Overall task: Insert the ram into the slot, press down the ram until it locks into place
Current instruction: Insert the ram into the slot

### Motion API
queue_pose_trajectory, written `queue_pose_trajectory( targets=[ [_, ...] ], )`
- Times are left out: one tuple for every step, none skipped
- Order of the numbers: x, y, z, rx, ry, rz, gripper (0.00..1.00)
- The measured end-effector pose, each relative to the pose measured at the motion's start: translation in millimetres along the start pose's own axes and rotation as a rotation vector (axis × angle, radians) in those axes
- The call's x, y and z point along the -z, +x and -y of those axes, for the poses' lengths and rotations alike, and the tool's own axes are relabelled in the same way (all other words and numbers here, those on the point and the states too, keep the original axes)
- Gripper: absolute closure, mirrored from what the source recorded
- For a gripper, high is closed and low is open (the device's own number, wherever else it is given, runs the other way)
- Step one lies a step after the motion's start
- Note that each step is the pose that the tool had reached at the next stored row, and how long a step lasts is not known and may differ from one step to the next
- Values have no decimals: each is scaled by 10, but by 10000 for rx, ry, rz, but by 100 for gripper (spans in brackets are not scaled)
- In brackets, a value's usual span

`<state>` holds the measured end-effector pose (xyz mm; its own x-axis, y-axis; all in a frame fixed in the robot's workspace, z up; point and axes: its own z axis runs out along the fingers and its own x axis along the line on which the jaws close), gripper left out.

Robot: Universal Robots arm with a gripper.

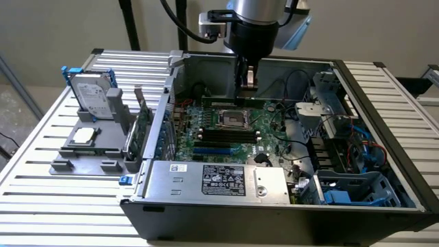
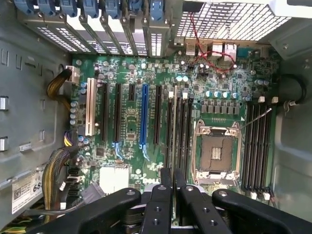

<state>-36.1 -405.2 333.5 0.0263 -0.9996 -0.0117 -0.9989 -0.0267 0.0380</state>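
Note:
My gripper (image 1: 247, 85) hangs inside the open computer case, shut on the ram (image 1: 230, 102), a long thin green stick held level and clear above the motherboard (image 1: 271, 128). In the wrist view the gripper (image 2: 171, 183) holds the ram (image 2: 174, 122) edge-on, running along the group of black slots (image 2: 184, 126) between the blue slot (image 2: 144, 117) and the silver CPU socket (image 2: 214, 153). The same slots (image 1: 226, 135) lie empty on the near side of the CPU socket (image 1: 232, 119) in the exterior view. A second group of black slots (image 2: 257, 146) sits on the socket's other side.
The case walls (image 1: 322, 64) ring the board, with a power supply (image 1: 213, 180) at the front and a drive cage (image 1: 357, 188) on the exterior view's right. Outside, on the exterior view's left, a grey fixture (image 1: 65, 154) carries a hard drive (image 1: 92, 100) and an upright green card (image 1: 144, 128).

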Motion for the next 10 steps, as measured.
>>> queue_pose_trajectory(
  targets=[
    [-18, 0, 17, 0, 1, 1, 87],
    [-36, 1, 35, -1, 2, 1, 87],
    [-52, 2, 51, -1, 1, 0, 87],
    [-70, 2, 65, 0, 1, 0, 87],
    [-88, 3, 75, 0, 1, 0, 87],
    [-106, 3, 82, 0, 1, 0, 87],
    [-124, 3, 85, -1, 1, 0, 87],
    [-143, 4, 86, -2, 2, 0, 87],
    [-159, 4, 86, -9, 1, 0, 87],
    [-178, 4, 87, -25, 2, 1, 87]
  ],
)
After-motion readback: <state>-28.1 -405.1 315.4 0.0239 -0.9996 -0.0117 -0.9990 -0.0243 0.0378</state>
